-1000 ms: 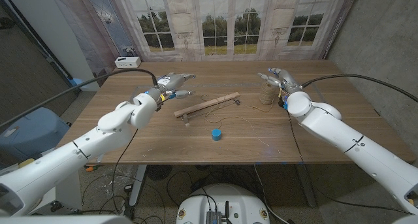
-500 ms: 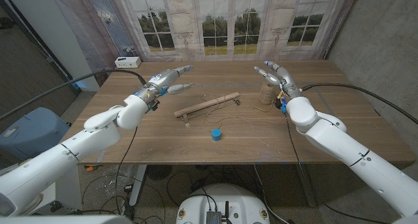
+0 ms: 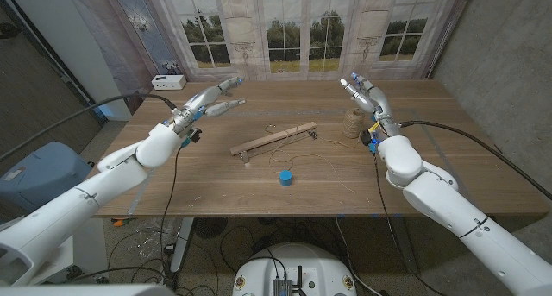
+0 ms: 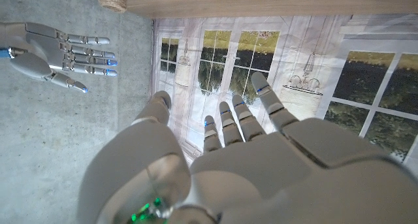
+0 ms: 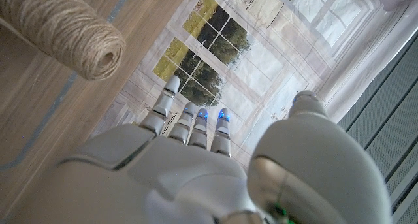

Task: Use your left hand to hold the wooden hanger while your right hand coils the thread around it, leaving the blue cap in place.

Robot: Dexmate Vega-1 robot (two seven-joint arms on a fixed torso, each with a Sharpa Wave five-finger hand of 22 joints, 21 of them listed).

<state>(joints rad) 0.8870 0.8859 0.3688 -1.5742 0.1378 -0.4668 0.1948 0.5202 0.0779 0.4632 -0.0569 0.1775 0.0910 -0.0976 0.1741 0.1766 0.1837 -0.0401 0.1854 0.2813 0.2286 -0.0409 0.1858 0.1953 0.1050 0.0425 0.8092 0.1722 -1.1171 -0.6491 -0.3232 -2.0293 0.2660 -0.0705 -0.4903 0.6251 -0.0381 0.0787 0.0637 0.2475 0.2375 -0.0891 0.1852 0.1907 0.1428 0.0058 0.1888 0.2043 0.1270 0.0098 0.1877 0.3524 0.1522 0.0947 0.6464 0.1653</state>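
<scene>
- Two hands raised above the table, both with fingers spread and nothing held.
- Left hand [image 3: 211,103] up over the far left of the wooden table [image 3: 207,185], fingers [image 3: 231,84] stretched toward the far wall; seen from behind in the left wrist view [image 4: 261,165], fingers apart and clear of everything.
- Right hand [image 3: 366,97] lifted over the far right, fingers pointing up and away; same open spread in the right wrist view [image 5: 196,165] and, seen across the room, in the left wrist view [image 4: 55,49].
- Wooden hanger [image 3: 272,138] lying slantwise at mid-table, its right end farther away than its left, well apart from both hands.
- Spool of twine [image 3: 352,122] standing just right of the hanger's far end, below and near the right hand but not touched; coarse tan winding plain in the right wrist view [image 5: 62,34].
- Loose thread [image 3: 332,168] trailing thinly across the tabletop from the spool toward the near side; exact course too fine to follow.
- Blue cap [image 3: 285,179] upright on the table, nearer than the hanger and apart from it.
- No legible writing or brand anywhere; small white box [image 3: 169,81] at the far left corner, markings too small to read.
- Printed window backdrop [image 3: 293,33] hanging behind the table, grey wall at right.
- Black cables [image 3: 129,102] running along both arms; blue bin [image 3: 39,175] beside the table at left.
</scene>
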